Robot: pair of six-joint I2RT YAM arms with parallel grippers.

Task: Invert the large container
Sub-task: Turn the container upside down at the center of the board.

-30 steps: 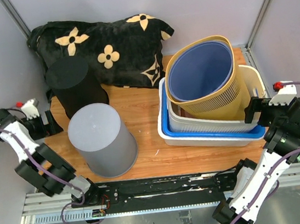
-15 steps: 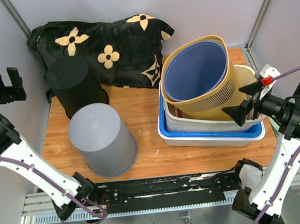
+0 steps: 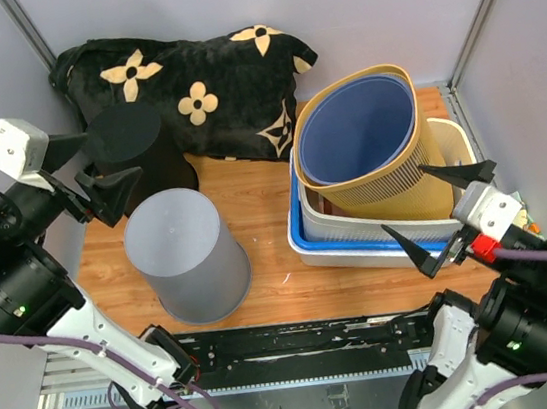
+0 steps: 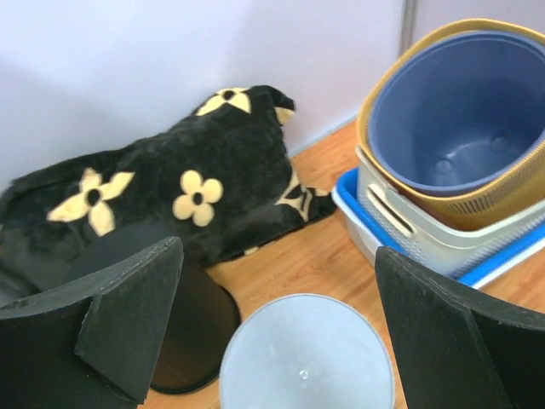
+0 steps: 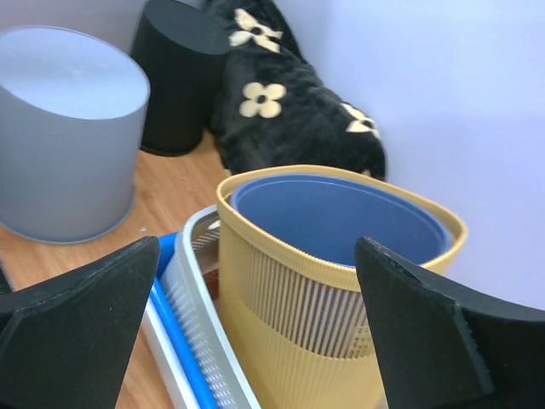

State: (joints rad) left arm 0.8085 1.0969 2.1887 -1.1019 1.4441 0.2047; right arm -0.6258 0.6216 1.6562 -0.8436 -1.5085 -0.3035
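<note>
A yellow ribbed basket (image 3: 392, 187) with a blue bin (image 3: 359, 128) nested inside stands upright in a white basket (image 3: 357, 226), which sits in a blue tray (image 3: 302, 229) at the right. My right gripper (image 3: 436, 211) is open and empty, just in front of this stack; in the right wrist view (image 5: 272, 332) the yellow basket (image 5: 298, 315) fills the gap between the jaws. My left gripper (image 3: 90, 170) is open and empty, raised above an upside-down grey bin (image 3: 185, 256) and a black bin (image 3: 136, 152). The grey bin (image 4: 306, 358) lies below the left jaws.
A black cushion with yellow flowers (image 3: 207, 82) lies at the back of the wooden board (image 3: 252, 197). Grey walls close in the left, right and back sides. A black rail (image 3: 292, 341) runs along the near edge.
Both arms have risen from low folded poses and swung inward. Both grippers now stand wide open, the left over the grey and black bins, the right facing the stack.
</note>
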